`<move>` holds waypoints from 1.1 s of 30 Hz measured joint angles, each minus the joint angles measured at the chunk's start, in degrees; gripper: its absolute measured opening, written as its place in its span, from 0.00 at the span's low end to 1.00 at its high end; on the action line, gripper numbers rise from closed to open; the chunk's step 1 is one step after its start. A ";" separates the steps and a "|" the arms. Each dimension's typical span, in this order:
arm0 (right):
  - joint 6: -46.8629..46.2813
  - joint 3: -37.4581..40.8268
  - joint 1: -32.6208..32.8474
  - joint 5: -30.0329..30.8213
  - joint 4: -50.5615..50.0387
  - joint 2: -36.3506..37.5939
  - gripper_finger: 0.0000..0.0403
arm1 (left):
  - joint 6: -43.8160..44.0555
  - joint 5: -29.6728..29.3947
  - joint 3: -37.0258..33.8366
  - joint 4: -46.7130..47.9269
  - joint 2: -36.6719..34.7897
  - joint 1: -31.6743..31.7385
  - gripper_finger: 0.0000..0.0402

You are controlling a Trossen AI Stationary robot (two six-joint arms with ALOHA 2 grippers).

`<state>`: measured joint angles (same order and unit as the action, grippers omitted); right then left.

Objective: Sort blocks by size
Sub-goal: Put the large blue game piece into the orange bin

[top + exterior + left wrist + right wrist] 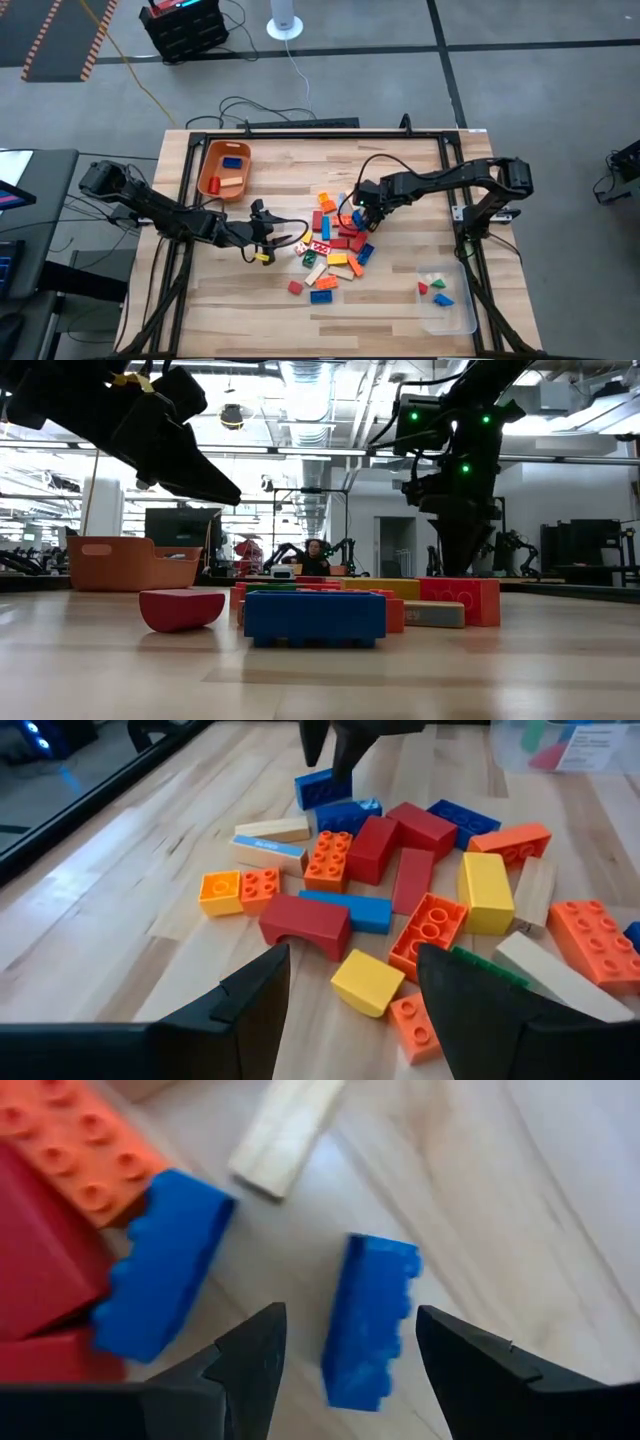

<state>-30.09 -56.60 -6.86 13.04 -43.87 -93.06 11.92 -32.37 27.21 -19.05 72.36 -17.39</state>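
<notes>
While open, right end effector (345,1355) straddles blue block (368,1320)

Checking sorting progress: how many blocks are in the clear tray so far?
3, clustered in the clear tray: a green block, a red block beside it, a blue block. Others may be hidden.

A blue block (314,618) sits closest on the wooden table (320,680). Just to its left lies a red block (181,608) with a curved underside. Behind the blue one are more blocks in a row: a yellow one (383,587), a tan one (434,614) and a big red one (462,600). An orange bin (132,564) stands far back on the left. One dark gripper (170,440) hangs up high on the left. Another dark arm (455,470) with green lights comes down on the right. A person (315,556) sits far away in the room.
</notes>
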 joint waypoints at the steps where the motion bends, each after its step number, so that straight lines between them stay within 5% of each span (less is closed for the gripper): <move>1: -0.25 0.01 -0.01 0.21 -0.04 0.00 0.64 | 0.20 0.01 0.00 0.00 0.00 0.00 0.53; 13: -0.52 5.01 0.01 0.14 6.07 0.00 0.63 | -0.16 0.01 0.00 -0.54 0.00 0.00 0.53; 24: -0.93 8.76 0.12 -2.35 8.91 0.09 0.29 | 0.01 0.06 0.01 -2.11 -0.13 -0.24 0.53; 29: 3.31 7.33 2.43 -3.31 8.85 1.52 0.29 | -3.65 0.33 0.01 -5.56 -0.15 -0.22 0.53; 33: 11.64 6.08 7.40 2.03 14.90 4.59 0.30 | -6.21 1.15 0.01 -7.66 -0.15 0.67 0.53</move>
<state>-18.46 -50.52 0.54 15.07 -28.97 -88.47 5.70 -31.22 27.22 -26.70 72.20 -16.71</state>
